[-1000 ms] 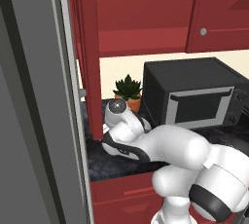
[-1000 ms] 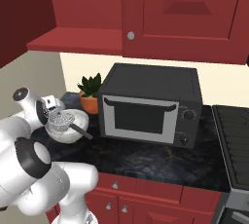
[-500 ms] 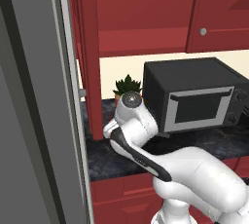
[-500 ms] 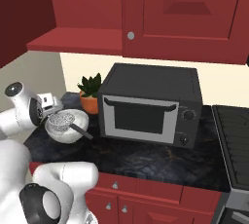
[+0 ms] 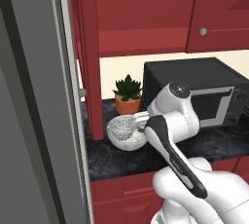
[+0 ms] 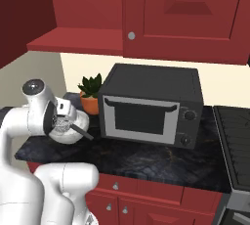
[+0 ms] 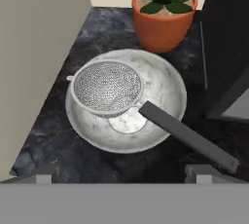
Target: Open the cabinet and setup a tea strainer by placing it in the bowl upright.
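Observation:
The white-grey marbled bowl [image 7: 168,89] stands on the dark counter. The tea strainer [image 7: 107,87] sits in it with its mesh basket opening upward. Its dark handle [image 7: 187,138] leans out over the rim. My gripper [image 7: 121,172] hovers just above and back from the bowl, open, with nothing between its fingertips [image 7: 46,173]. In the left base view the gripper [image 5: 138,120] is at the right edge of the bowl [image 5: 124,140]. The cabinet [image 5: 90,72] stands open, its door swung out at the left and a red shelf [image 6: 73,39] bare.
An orange pot with a green succulent [image 7: 163,21] stands right behind the bowl. A black microwave [image 6: 146,104] sits close on the bowl's right. A stove top [image 6: 234,141] lies at the far right. A grey panel [image 5: 34,121] walls off the left.
My arm has risen and swung toward the microwave side, drawing the hand back from the bowl. The strainer stays in the bowl. The jaws remain wide.

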Tool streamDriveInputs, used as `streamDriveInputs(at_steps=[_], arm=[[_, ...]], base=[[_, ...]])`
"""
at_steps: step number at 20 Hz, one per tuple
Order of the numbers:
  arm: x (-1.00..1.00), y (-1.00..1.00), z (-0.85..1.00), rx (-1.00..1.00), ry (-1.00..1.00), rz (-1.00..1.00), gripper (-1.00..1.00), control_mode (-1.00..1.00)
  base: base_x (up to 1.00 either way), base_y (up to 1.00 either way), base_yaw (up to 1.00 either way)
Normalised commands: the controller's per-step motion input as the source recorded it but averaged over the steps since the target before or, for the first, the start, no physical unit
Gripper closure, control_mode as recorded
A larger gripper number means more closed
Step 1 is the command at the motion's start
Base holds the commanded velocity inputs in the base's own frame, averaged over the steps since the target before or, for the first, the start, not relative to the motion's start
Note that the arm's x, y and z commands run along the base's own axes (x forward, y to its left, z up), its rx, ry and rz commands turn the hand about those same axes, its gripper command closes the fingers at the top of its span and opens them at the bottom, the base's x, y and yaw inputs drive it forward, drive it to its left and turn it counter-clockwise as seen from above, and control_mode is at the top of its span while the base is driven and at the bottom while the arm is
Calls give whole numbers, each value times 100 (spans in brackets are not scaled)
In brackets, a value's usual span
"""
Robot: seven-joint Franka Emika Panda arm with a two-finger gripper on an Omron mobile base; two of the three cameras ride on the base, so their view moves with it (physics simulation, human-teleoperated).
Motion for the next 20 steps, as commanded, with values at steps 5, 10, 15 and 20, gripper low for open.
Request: streamDriveInputs(at_steps=[5,10,15,20], arm=[[-64,-73,40,28,8,-36,-100,-100],[-71,-55,42,20,4,-37,-100,-100],[-46,-17,29,-4,0,-30,-100,-100],[-23,-1,-2,-20,0,-15,-100,-100]], base=[[0,0,0],[0,0,0],[0,0,0],[0,0,0]])
